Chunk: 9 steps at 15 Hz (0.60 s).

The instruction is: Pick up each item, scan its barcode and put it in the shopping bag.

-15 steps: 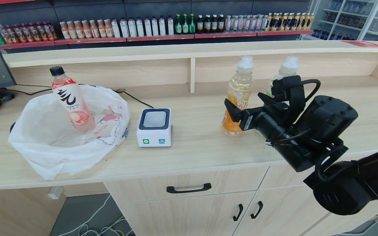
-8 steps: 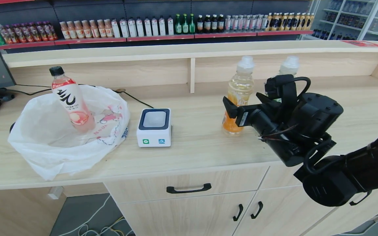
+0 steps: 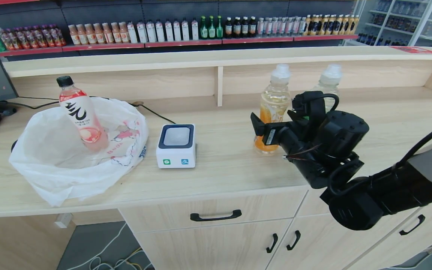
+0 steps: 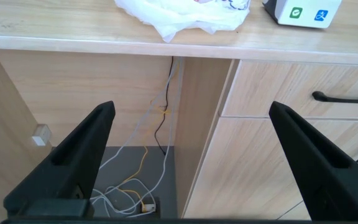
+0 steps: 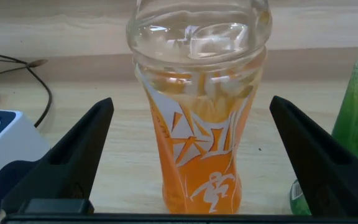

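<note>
Now the right gripper (image 3: 275, 117) has edged closer to the orange drink bottle (image 3: 275, 95) standing on the bench (image 3: 223, 165). Its fingers are spread wide and lined up with the bottle, so a grasp looks next. 1 pink bottle (image 3: 83, 116) already leans in the shopping bag (image 3: 51, 165). The left gripper (image 4: 191, 115) hangs in front of the bench, fingers released.

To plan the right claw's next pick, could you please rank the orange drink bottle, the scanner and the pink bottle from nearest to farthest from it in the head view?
1. Orange drink bottle, directly at the open right claw.
2. Scanner, farther to the robot's left.
3. Pink bottle, leaning in the shopping bag at far left.
</note>
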{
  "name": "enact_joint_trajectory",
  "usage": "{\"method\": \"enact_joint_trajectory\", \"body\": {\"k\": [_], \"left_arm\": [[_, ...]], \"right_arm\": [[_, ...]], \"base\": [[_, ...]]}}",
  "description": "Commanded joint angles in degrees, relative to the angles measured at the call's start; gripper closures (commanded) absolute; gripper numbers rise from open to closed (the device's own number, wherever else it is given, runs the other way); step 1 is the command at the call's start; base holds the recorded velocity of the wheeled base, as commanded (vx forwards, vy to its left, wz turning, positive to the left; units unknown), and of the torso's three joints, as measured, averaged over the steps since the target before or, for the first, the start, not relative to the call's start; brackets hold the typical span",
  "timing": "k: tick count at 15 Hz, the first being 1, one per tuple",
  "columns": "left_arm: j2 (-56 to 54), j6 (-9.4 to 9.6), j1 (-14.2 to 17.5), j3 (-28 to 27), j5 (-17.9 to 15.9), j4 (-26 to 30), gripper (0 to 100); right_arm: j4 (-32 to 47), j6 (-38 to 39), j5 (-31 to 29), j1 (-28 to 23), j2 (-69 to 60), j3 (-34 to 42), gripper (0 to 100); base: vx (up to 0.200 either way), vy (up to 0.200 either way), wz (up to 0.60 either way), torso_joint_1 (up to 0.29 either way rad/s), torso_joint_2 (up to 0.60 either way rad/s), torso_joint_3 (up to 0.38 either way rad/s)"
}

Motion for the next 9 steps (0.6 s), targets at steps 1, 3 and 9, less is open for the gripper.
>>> {"method": "enact_joint_trajectory", "body": {"k": [1,3,9], "left_arm": [[0.0,-0.03,0.01,-0.04,0.02,0.01,0],[0.0,-0.03,0.01,0.05,0.02,-0.07,0],[0.0,-0.03,0.01,0.05,0.02,-0.07,0]], "right_arm": [[0.22,-0.12,0.21,-0.43,3.33,-3.54,0],[0.4,-0.12,0.38,-0.96,4.83,-5.56,0],[0.4,-0.74,1.61,-1.13,6.76,-7.67,0]], "base": [[0.0,0.0,0.0,0.0,0.0,0.0],[0.0,0.0,0.0,0.0,0.0,0.0],[0.0,0.0,0.0,0.0,0.0,0.0]]}}
